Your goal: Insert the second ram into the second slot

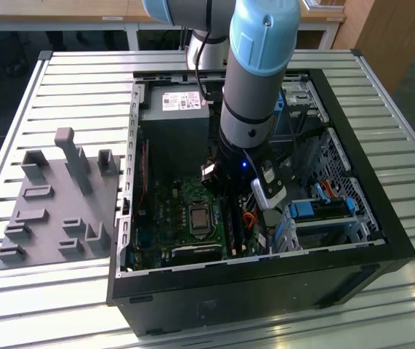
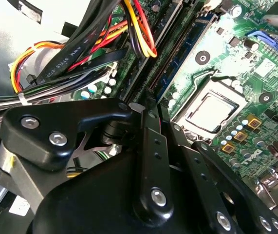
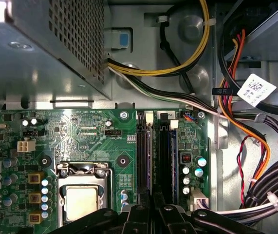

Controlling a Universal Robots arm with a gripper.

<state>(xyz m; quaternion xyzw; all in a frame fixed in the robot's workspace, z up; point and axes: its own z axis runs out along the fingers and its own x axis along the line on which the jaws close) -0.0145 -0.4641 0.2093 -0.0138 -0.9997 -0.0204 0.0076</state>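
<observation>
In the first wrist view the second ram (image 3: 151,156) shows edge-on as a thin blue strip, standing in a memory slot in line with my gripper (image 3: 153,202). The gripper's fingers are drawn together over the strip's near end; they hold nothing. Another blue memory stick (image 3: 174,156) sits in a slot beside it, and it also runs along the slots (image 2: 190,48) just past my gripper (image 2: 151,100). In the exterior view the gripper (image 1: 229,207) reaches down into the open computer case (image 1: 265,280), above the motherboard's slots.
The processor socket (image 3: 83,200) lies close beside the slots. The power supply (image 1: 178,116) fills the case's far end. Cable bundles (image 2: 80,53) and blue drive brackets (image 1: 320,211) crowd the other side. A grey fixture plate (image 1: 54,211) lies on the slatted table at the exterior view's left.
</observation>
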